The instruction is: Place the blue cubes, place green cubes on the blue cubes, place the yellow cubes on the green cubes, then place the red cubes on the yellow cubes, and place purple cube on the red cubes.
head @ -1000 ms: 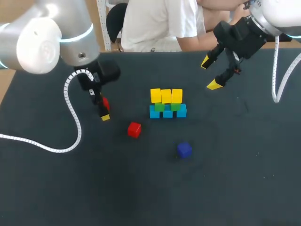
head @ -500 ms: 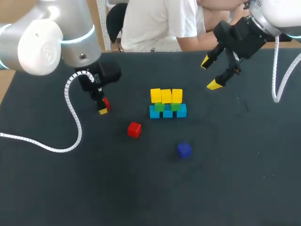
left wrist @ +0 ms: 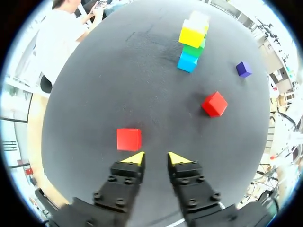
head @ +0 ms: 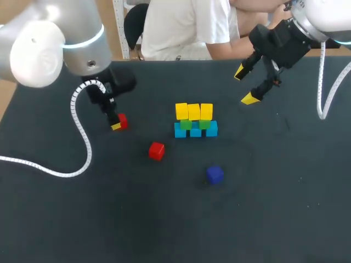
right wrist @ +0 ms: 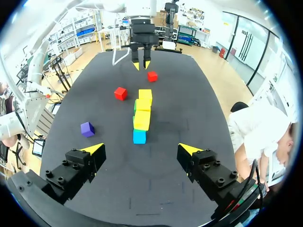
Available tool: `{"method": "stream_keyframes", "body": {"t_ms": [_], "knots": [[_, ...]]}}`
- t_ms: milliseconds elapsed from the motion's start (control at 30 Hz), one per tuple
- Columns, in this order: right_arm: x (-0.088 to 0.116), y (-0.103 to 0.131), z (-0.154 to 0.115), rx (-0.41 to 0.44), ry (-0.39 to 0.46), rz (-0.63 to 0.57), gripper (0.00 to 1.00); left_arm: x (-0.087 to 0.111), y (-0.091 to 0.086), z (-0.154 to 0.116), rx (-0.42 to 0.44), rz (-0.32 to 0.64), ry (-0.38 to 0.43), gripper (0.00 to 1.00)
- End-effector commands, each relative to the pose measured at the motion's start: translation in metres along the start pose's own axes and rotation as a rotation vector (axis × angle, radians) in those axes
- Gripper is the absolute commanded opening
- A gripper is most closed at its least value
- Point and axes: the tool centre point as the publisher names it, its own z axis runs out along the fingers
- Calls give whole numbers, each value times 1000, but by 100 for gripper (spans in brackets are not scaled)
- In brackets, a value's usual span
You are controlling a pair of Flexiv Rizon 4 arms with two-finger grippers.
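Three blue cubes (head: 196, 131) stand in a row mid-table, with green cubes (head: 194, 124) on them and three yellow cubes (head: 193, 111) on top. One red cube (head: 122, 121) lies on the table below my left gripper (head: 115, 126), clear of it. In the left wrist view this red cube (left wrist: 129, 139) sits just ahead of one finger, not between them; the left gripper (left wrist: 156, 158) has a narrow gap with nothing in it. A second red cube (head: 156, 150) and the purple cube (head: 215, 175) lie nearer the front. My right gripper (head: 245, 85) hangs wide open at the back right, holding nothing.
The left arm's white cable (head: 77, 137) loops over the table's left side. The dark table (head: 274, 192) is bare at the front and right. From the right wrist, the stack (right wrist: 141, 113) lies ahead of the right gripper (right wrist: 141, 149).
My left gripper's fingers have drawn close together and it has shifted slightly back and left; the red cube still sits below it, not between its fingers. The right arm has not moved.
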Motion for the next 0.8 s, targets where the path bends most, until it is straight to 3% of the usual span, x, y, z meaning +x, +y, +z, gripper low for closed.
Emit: {"method": "stream_keyframes", "body": {"t_ms": [33,133,233,300,433,800], "knots": [[0,0,0,-1,-1,-1,100,10,-3,-7,-21,-18,-7,100],[0,0,0,-1,-1,-1,100,16,-2,-6,-38,-7,-80,100],[0,0,0,-1,-1,-1,100,27,1,4,-23,6,-299,100],[0,0,0,-1,-1,-1,100,34,2,9,-30,-18,-360,100],[0,0,0,-1,-1,-1,100,34,1,11,-32,-15,-338,100],[0,0,0,-1,-1,-1,100,25,20,10,17,21,-431,100]]}}
